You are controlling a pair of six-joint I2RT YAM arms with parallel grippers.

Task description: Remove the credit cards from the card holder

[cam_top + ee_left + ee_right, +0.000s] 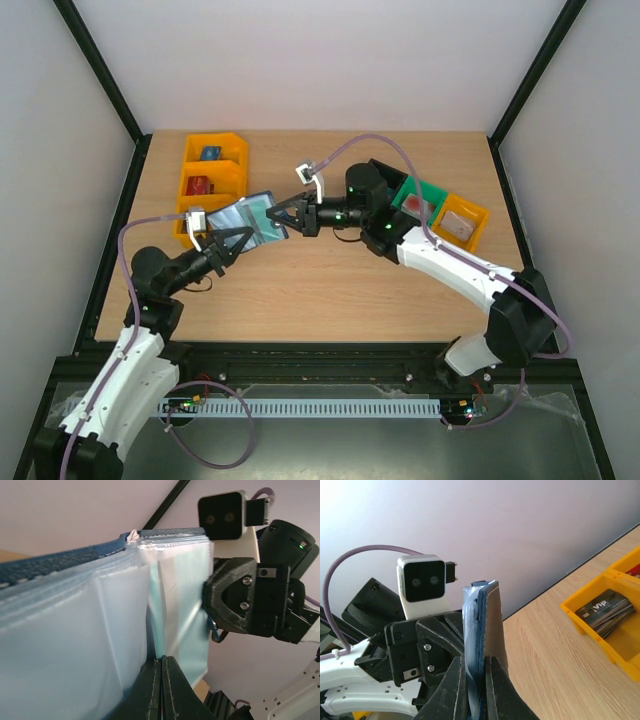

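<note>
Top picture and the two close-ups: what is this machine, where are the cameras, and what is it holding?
It is two robot arms bolted at the near edge of a wooden table. The top picture looks down from above; each close-up comes from a camera on one wrist. Coloured bins with small items sit at the back. Both arms hold one navy card holder in the air: the left fingers pinch its clear sleeves, the right fingers clamp its cover.
</note>
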